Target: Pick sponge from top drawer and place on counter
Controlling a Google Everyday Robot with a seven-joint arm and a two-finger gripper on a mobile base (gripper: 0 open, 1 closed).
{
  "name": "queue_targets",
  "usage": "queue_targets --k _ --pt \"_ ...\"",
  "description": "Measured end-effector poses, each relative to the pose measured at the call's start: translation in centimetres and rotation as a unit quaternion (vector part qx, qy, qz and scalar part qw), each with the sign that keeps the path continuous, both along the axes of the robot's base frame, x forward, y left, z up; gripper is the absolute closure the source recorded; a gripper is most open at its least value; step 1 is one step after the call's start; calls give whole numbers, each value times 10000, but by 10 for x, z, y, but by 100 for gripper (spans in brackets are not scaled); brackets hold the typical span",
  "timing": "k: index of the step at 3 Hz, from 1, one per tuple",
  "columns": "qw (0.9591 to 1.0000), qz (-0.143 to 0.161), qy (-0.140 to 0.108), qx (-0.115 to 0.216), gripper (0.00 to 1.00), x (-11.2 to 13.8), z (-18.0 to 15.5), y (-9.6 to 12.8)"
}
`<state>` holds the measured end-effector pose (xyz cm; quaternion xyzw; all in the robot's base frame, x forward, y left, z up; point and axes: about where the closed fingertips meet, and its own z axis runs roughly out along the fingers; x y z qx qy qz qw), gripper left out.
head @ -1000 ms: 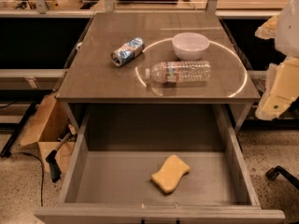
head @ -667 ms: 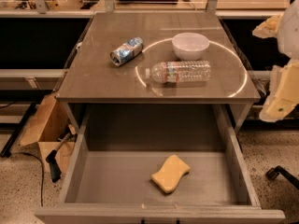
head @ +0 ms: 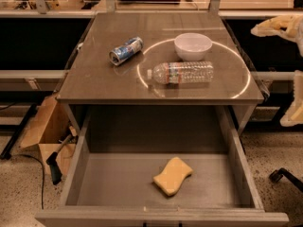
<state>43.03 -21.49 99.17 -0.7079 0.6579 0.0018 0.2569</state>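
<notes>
The floor [head: 19, 197] was speckled, pale and hard, and an open brown cardboard box [head: 43, 132] leaned beside the desk's left front corner. Behind the far edge ran a light wooden worktop behind metal posts.

The desk [head: 94, 79] had a flat, glossy grey-brown top that threw back soft reflections. A thin white circle [head: 138, 71] was marked on its right half. A dented cylindrical can [head: 126, 50], printed blue and white, lay on its side left of centre, outside the circle. A smooth round white bowl [head: 192, 46] stood upright on the circle's far arc. A clear, ribbed plastic bottle [head: 182, 72] lay on its side within the circle, white cap pointing left, near the front edge.

Below the front edge the top drawer [head: 118, 186] stood pulled out, a matte grey metal box with a plain flat bottom and low straight walls. The sponge [head: 173, 176] lay flat on that bottom, right of centre and near the drawer's front wall. It was pale yellow and soft-looking, with a wavy, pinched-waist outline.

The tool [head: 278, 26] hung off the desk's right edge, about halfway along it. It was cream-coloured, touched nothing and was partly cut off; it was open.
</notes>
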Motion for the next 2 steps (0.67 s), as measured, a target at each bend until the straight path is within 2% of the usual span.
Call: queue_targets --k 1,2 --pt "9959 875 -230 -6 0 -13 0 13" --pt "9865 1586 -352 -217 0 -26 -14 30"
